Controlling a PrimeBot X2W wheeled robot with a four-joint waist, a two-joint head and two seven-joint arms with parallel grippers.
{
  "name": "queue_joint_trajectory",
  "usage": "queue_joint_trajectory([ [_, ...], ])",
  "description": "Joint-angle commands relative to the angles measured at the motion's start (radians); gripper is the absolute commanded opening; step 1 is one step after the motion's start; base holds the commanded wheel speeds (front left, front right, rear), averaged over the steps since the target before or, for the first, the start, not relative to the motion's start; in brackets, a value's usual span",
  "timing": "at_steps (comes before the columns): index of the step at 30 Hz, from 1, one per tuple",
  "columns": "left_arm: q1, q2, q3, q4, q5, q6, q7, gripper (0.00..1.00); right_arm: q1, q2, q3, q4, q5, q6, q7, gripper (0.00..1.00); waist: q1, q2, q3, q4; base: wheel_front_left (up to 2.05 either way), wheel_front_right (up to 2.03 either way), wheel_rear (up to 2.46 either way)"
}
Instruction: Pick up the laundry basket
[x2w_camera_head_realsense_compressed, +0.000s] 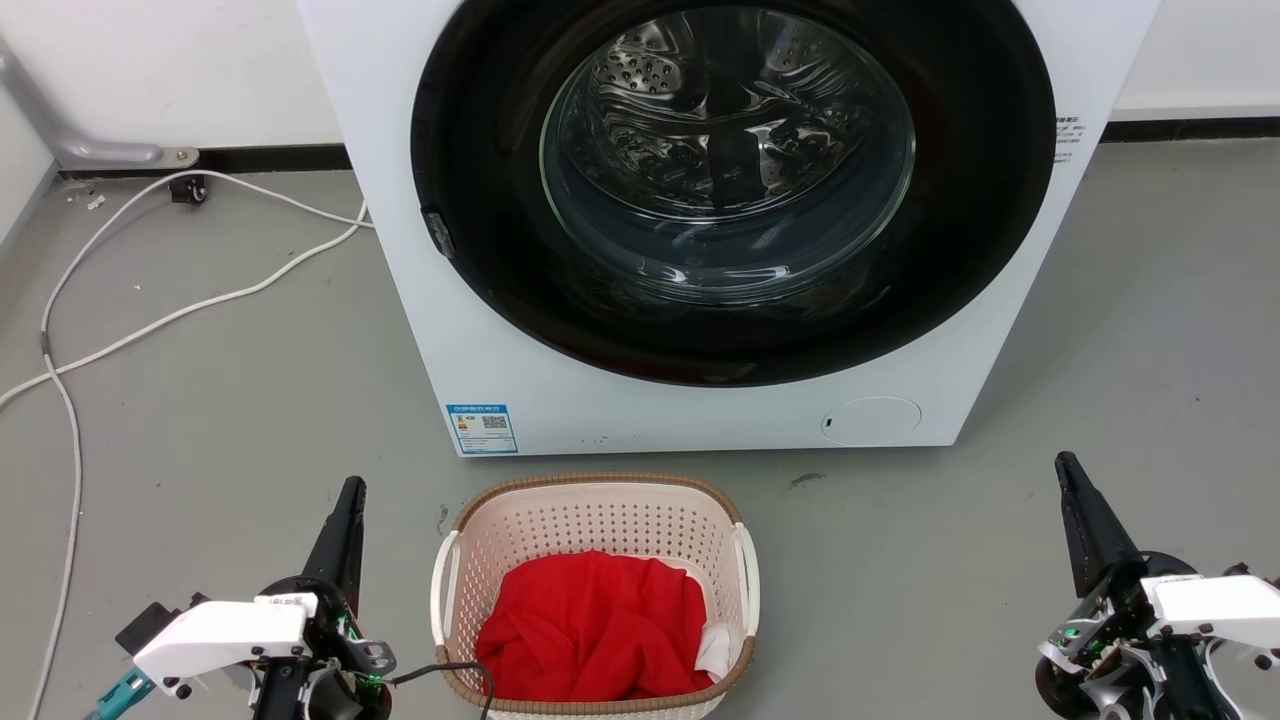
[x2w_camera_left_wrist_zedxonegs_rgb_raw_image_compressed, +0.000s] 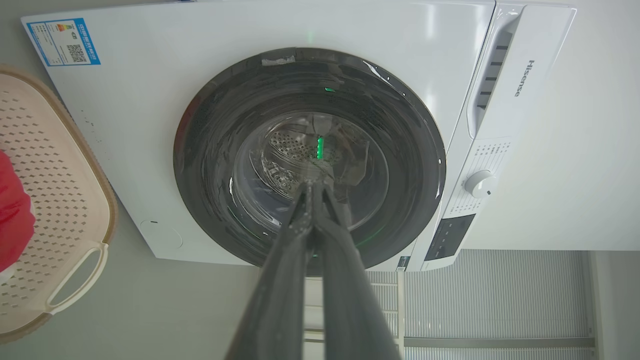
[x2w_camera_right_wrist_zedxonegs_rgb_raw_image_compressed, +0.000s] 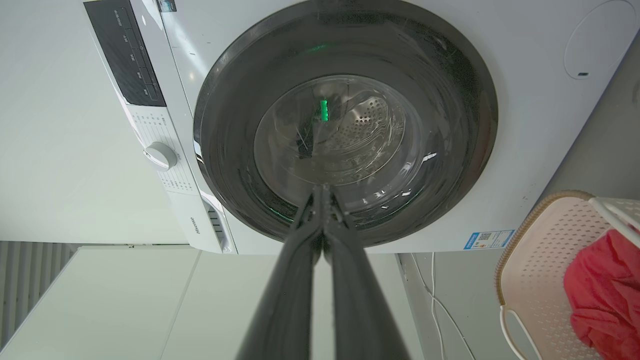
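The laundry basket (x2w_camera_head_realsense_compressed: 600, 520) stands on the floor just in front of the washer, cream perforated plastic with a brown rim and white side handles. Red cloth (x2w_camera_head_realsense_compressed: 595, 625) fills its bottom. In the left wrist view the basket (x2w_camera_left_wrist_zedxonegs_rgb_raw_image_compressed: 55, 165) shows at the left edge, and in the right wrist view the basket (x2w_camera_right_wrist_zedxonegs_rgb_raw_image_compressed: 537, 250) shows at the lower right. My left gripper (x2w_camera_head_realsense_compressed: 352, 487) is shut, empty, to the basket's left and apart from it. My right gripper (x2w_camera_head_realsense_compressed: 1064, 462) is shut, empty, well off to the basket's right. Both point toward the washer.
The white front-loading washer (x2w_camera_head_realsense_compressed: 520, 370) with its round dark glass door (x2w_camera_head_realsense_compressed: 730, 180) stands close behind the basket. White cables (x2w_camera_head_realsense_compressed: 150, 320) trail over the grey floor at the left. A wall with a dark skirting runs behind.
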Motion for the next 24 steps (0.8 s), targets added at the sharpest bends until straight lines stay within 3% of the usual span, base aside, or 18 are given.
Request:
queue_joint_trajectory([
  [1, -0.009, 0.003, 0.002, 0.000, 0.000, -0.003, 0.002, 0.00, -0.010, 0.001, -0.001, 0.001, 0.004, 0.000, 0.001, 0.00, 0.0000, 0.0000, 0.000, 0.000, 0.00, 0.00, 0.00],
  [24, -0.009, 0.003, 0.002, 0.000, 0.000, -0.003, 0.002, 0.00, -0.010, 0.001, -0.001, 0.001, 0.004, 0.000, 0.001, 0.00, 0.0000, 0.0000, 0.000, 0.000, 0.00, 0.00, 0.00],
])
